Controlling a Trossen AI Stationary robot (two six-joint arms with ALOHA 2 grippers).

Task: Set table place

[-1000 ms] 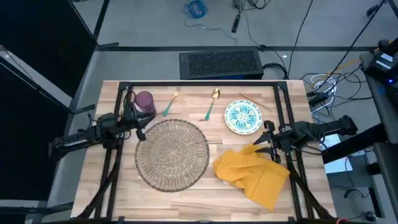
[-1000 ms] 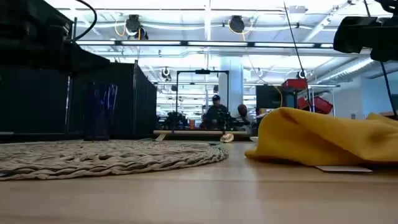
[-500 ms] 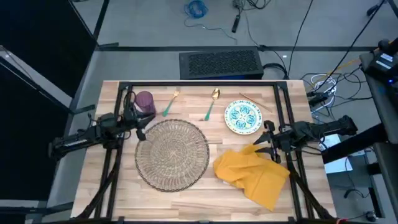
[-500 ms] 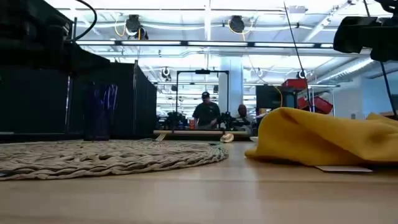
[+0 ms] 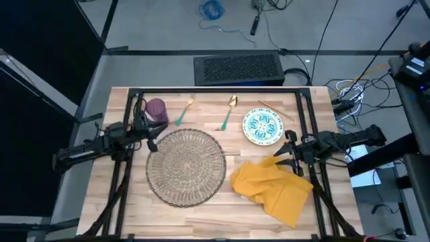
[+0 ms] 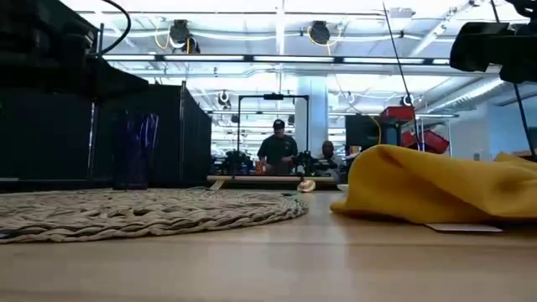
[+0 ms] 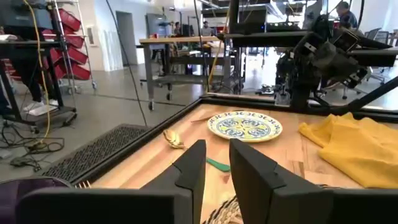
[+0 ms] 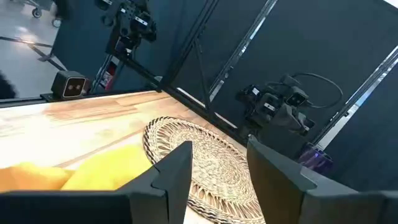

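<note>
While both end effectors hover narrowly parted, the napkin [image 5: 272,187] lies just beside the right end effector [image 5: 287,158].

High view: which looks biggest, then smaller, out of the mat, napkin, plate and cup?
1. Mat
2. Napkin
3. Plate
4. Cup
The camera looks down at a slant, so nearness skews this somewhat.

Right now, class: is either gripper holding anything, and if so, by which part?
Nothing is held. The left gripper beside the mat and the right gripper over the napkin are both open and empty.
</note>
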